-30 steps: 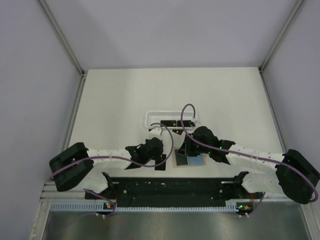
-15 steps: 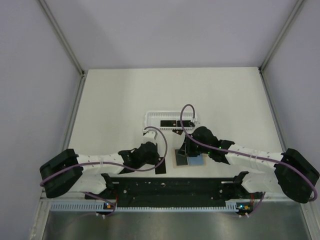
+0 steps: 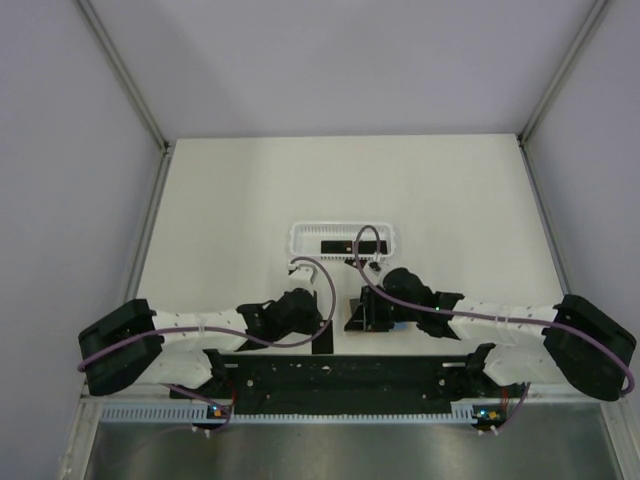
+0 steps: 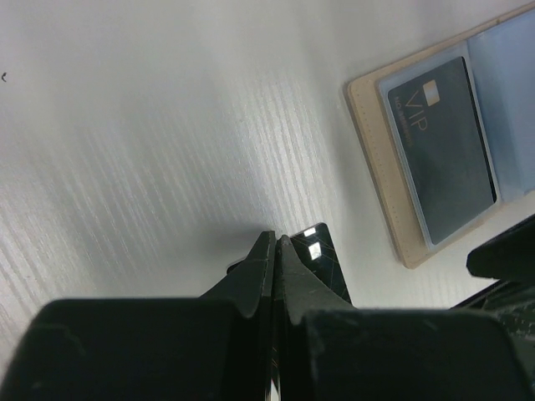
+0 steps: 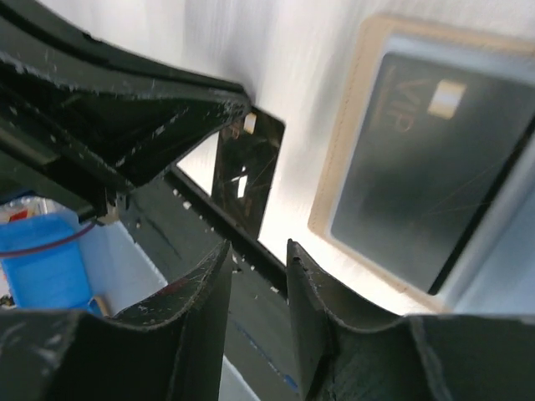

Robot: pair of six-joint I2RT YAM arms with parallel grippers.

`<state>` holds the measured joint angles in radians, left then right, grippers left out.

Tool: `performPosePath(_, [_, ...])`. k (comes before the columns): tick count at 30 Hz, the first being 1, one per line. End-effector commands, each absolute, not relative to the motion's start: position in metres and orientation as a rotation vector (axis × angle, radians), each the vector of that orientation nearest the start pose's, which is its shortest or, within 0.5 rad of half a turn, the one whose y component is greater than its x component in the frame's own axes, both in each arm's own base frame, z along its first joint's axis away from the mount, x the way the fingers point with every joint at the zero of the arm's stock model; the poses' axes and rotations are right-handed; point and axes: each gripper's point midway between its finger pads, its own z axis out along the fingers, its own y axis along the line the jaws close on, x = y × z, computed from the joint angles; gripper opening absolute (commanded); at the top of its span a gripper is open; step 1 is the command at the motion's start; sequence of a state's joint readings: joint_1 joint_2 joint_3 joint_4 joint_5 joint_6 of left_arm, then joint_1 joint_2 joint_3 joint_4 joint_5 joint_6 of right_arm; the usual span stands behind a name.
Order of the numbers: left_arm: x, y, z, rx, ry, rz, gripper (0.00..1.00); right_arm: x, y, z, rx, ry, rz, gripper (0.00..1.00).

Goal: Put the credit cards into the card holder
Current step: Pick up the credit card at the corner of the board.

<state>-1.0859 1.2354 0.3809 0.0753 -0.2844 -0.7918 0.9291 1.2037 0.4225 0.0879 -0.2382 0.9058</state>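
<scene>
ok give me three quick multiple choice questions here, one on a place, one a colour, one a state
1. Where is the VIP card? A in a cup; B in the clear pocket of the card holder; C in a drawer.
2. The holder's rim is: A tan; B red; C green.
3. The left pincer is: A wide open; B shut on a black card; C shut on nothing.
Key: B, it sits behind the clear film; A, the rim looks beige; C, its tips only press on the card from above.
</scene>
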Motion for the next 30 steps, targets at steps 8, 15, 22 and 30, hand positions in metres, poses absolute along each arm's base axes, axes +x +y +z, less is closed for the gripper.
performPosePath(8, [0.145, -0.245, 0.009, 0.234, 2.429, -0.58, 0.0, 0.092, 0.312, 0.064, 0.013, 2.534, 1.349, 0.42])
performPosePath(15, [0.14, -0.245, 0.009, 0.243, 2.432, -0.583, 0.0, 0.083, 0.313, 0.053, 0.065, 2.576, 1.342, 0.42])
performPosePath(22, [0.139, -0.242, 0.008, 0.232, 2.436, -0.566, 0.0, 0.068, 0.319, 0.041, 0.071, 2.649, 1.329, 0.41])
performPosePath(30, [0.138, -0.241, 0.008, 0.225, 2.436, -0.56, 0.0, 0.061, 0.33, 0.027, 0.085, 2.693, 1.335, 0.4])
